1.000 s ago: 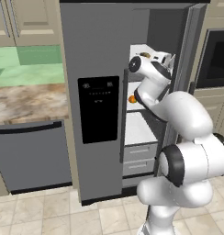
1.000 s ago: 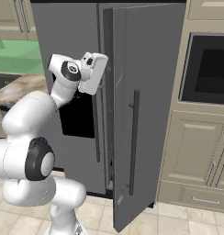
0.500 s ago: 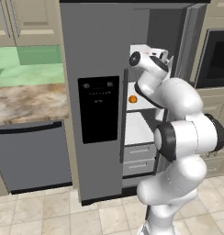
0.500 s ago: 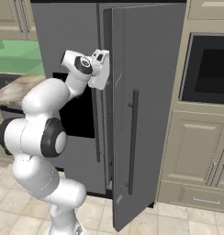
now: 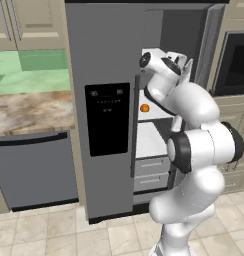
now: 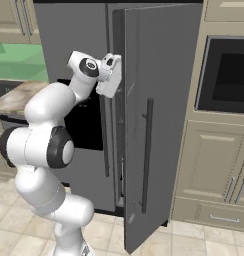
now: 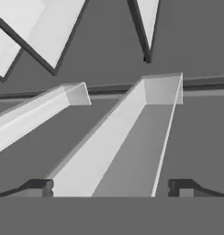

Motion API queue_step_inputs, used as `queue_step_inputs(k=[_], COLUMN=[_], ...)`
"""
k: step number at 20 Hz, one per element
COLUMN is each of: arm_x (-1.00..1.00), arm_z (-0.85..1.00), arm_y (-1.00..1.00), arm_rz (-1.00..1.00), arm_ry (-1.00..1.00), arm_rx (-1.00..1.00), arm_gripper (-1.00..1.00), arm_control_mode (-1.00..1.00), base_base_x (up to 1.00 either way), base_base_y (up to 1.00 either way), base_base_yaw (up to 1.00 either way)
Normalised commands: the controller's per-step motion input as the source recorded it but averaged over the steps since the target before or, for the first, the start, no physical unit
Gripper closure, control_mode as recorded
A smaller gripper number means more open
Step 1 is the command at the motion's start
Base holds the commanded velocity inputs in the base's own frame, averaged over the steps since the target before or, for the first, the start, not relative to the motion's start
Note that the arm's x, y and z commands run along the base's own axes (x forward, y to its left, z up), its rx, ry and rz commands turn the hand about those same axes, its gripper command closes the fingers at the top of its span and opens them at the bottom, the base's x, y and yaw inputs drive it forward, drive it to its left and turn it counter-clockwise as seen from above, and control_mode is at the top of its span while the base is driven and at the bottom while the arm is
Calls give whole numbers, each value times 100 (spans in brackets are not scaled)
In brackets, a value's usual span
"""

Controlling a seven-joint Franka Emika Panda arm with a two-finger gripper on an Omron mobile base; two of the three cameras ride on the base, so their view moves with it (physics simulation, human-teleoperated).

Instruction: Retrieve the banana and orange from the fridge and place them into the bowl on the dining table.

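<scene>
My gripper [image 7: 111,187] is standing wide open, with nothing between its two dark tips. One finger tip [image 7: 38,186] is sitting low on one side and the other is sitting far from it on the other side. Just past the tips, I am looking at a long white door bin [image 7: 125,147] slanting up and away from me, and a second white bin [image 7: 31,117] is lying beside it. Behind them, the grey inside wall is showing, with white panels at the top. From the left base view, my white arm [image 5: 194,150] is bending up from the floor and my hand is reaching in at the top of the open side of the fridge [image 5: 101,100]. The orange [image 5: 144,107] is sitting on a white shelf inside, lower than my hand and close beside the closed left door. I am not touching it. From the right base view, my hand is poking in just past the edge of the open fridge door [image 6: 154,110], which is swinging out with its long dark handle [image 6: 145,150] facing the room. To the left of the fridge, a brown stone counter [image 5: 29,110] is sitting over a grey dishwasher [image 5: 36,167].
</scene>
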Motion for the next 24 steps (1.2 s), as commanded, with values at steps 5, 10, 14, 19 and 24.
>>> queue_step_inputs(k=[5, 10, 14, 19, 24], arm_x=[-100, -84, -31, 9, 36], arm_z=[0, 0, 0, 0, -3], arm_y=[-100, -100, -100, -100, -84], arm_rz=[-21, -23, -18, -3, 0], arm_ry=[0, 0, 0, 0, 1], arm_rx=[0, 0, 0, 3, 4], arm_gripper=[-100, -100, -100, -100, -100], arm_control_mode=[-100, -100, -100, -100, -100], base_base_x=[0, 0, 0, 0, 0], base_base_y=[0, 0, 0, 0, 0], base_base_yaw=[0, 0, 0, 0, 0])
